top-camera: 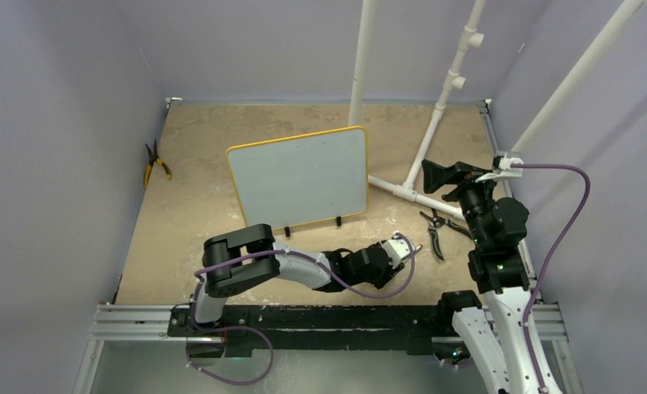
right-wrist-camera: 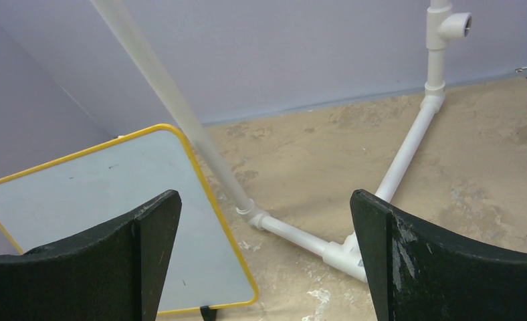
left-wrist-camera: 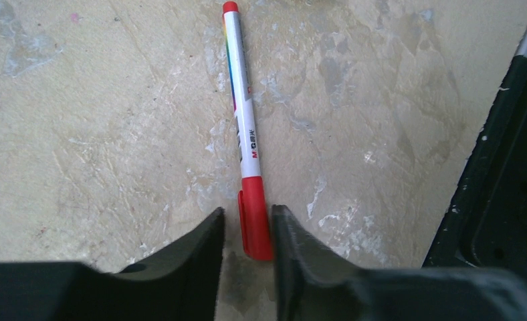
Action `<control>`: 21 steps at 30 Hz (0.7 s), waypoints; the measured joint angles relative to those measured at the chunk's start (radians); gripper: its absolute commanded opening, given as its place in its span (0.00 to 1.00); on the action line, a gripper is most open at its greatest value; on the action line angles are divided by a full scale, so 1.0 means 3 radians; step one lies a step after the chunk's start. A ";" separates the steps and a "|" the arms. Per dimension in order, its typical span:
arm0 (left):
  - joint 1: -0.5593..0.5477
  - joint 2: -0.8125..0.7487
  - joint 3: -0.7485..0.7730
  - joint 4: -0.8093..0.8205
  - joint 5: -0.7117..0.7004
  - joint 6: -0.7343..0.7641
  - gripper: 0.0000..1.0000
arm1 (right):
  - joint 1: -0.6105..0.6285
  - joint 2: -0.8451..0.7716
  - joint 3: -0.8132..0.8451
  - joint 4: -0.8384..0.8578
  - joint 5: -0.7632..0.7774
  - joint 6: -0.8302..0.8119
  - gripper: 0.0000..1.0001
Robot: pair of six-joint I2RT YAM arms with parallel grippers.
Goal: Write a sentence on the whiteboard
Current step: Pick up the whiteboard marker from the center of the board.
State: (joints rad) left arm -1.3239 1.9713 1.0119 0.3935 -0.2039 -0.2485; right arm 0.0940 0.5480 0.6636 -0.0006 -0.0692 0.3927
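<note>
The whiteboard (top-camera: 300, 176) stands tilted on small black feet mid-table, its face blank; its yellow-framed corner shows in the right wrist view (right-wrist-camera: 100, 194). A white marker (left-wrist-camera: 242, 100) with a red cap lies flat on the table. My left gripper (left-wrist-camera: 247, 212) is low over the table near the front edge (top-camera: 408, 244), open, its jaws straddling the red cap: the right finger touches it, the left finger stands a little apart. My right gripper (right-wrist-camera: 264, 200) is wide open and empty, raised right of the board (top-camera: 437, 175).
A white PVC pipe frame (top-camera: 402, 190) stands right of the board, its base pipes on the table (right-wrist-camera: 301, 234). Black cutters (top-camera: 437, 230) lie near the right arm. Yellow-handled pliers (top-camera: 156, 164) lie at the far left. A black rail (left-wrist-camera: 508, 167) runs along the near edge.
</note>
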 measured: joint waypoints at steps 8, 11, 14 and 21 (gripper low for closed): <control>-0.0010 -0.0069 -0.0136 0.0139 -0.0080 0.0022 0.00 | 0.0000 -0.0003 0.0000 0.0000 -0.0008 -0.0003 0.99; -0.0011 -0.0303 -0.0427 0.0153 -0.0109 0.0022 0.00 | 0.0000 0.0000 0.0000 0.0000 -0.0036 -0.0003 0.99; -0.0011 -0.0601 -0.0674 -0.0003 -0.0122 0.0023 0.00 | 0.0000 0.0019 0.0000 -0.0001 -0.0109 -0.0001 0.99; 0.0089 -0.1546 -0.0626 -0.0774 -0.0095 0.0023 0.00 | 0.0000 0.0334 0.0024 -0.0095 -0.0627 0.0078 0.99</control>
State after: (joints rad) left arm -1.2972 1.5074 0.8242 0.1612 -0.2325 -0.2417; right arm 0.0940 0.6483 0.6708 -0.0292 -0.2573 0.4160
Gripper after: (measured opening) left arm 0.046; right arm 0.986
